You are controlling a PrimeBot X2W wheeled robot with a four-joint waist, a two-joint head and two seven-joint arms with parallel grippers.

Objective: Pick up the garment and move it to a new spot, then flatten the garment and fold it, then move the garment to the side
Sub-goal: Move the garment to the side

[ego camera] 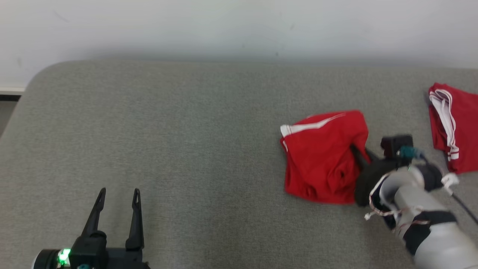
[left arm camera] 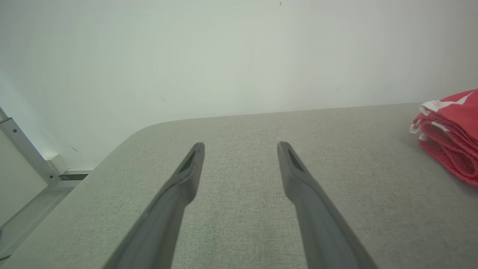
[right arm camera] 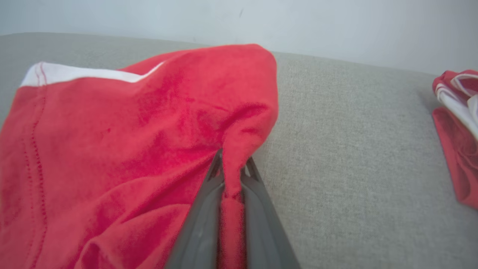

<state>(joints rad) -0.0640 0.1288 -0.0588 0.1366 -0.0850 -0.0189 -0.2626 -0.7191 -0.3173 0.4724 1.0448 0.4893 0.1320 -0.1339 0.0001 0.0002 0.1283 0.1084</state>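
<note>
red garment [ego camera: 321, 157] lies bunched on the right part of the cushion [ego camera: 168, 130], short of its far edge. right gripper [right arm camera: 233, 173] is pinched on a raised fold at the garment's right side, with cloth squeezed between its 2 fingers. this is likely the grip for moving it to the side, and the cushion's right side looks the natural target. left gripper [ego camera: 118, 196] hangs over the cushion's near-left corner, fingers spread and empty, probably idle while the right arm moves the garment. 1 more red piece [ego camera: 453, 127] sits at the cushion's right edge, apart from the garment. right wrist view shows the pinched ridge of cloth, which the head view hides behind the wrist. head view alone gives the 2 arms' spacing across the cushion.
</note>
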